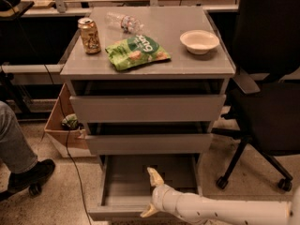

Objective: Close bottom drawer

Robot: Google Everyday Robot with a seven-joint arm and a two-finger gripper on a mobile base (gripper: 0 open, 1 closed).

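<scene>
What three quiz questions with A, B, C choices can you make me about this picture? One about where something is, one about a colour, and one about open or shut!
1. Where is the gripper?
A. high up in the air
B. low down, at the front of the bottom drawer
C. out of the picture

2. What colour is the snack bag?
A. green
B. blue
C. pink

3. How is the bottom drawer?
A. shut tight
B. missing
C. pulled out

Answers:
1. B, because its spread fingers sit over the drawer's front edge at the bottom of the picture.
2. A, because the bag looks green with pale lettering.
3. C, because we can look down into its bare grey tray.
</scene>
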